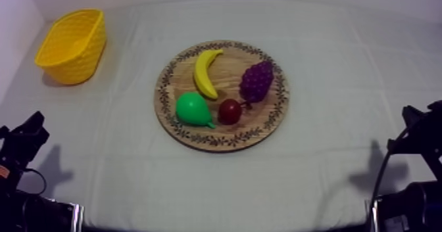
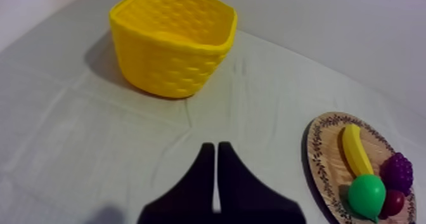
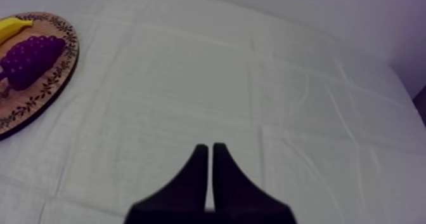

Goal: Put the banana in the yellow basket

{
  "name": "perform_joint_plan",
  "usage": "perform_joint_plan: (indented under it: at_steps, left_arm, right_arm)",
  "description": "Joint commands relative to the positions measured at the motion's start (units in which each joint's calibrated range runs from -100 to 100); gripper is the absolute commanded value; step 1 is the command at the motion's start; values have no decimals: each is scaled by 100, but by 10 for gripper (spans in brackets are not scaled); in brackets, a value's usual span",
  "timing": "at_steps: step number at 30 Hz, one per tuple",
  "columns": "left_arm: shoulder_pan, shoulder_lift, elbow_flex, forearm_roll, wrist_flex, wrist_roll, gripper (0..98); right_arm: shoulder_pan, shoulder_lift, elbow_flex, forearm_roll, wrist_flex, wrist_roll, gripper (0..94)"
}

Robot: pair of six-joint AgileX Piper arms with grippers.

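The banana [image 1: 206,73] lies on the wooden board [image 1: 191,137], in the board's upper left part in the top view, its curve bowing to the left and its lower end pointing down to the right. Just below it sits the green pear [image 1: 191,108], whose tip points toward the small red fruit [image 1: 229,111] beside it. The bunch of grapes [image 1: 256,81] lies to the banana's right, apart from it. The board rests at the centre of the frame on the cloth-covered tabletop [image 1: 329,64]. The yellow basket [image 1: 71,45] stands upright in the upper left of the frame, well apart from the board, and nothing can be seen inside it. The left tool [image 2: 215,147] sits low at the lower left of the top view, its two fingers pressed together into a narrow wedge with nothing between them, pointing over bare cloth between basket and board. The right tool [image 3: 210,149] sits low at the lower right, fingers likewise together on nothing, over bare cloth with the board's edge off to one side.
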Motion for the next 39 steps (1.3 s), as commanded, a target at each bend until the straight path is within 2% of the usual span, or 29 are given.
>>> perform_joint_plan:
  at_steps: [1, 34, 39]
  left_arm:
    - [0, -4, 4, -2, -2, 1, 0]
    - [0, -4, 0, -2, 15, 20, 0]
    - [134, -4, -22, 15, 87, -417, 0]
  right_arm:
    - [3, -4, -3, -2, 6, -1, 6]
    - [3, -4, -3, -2, 6, -1, 6]
    - [3, -4, -3, -2, 6, -1, 6]
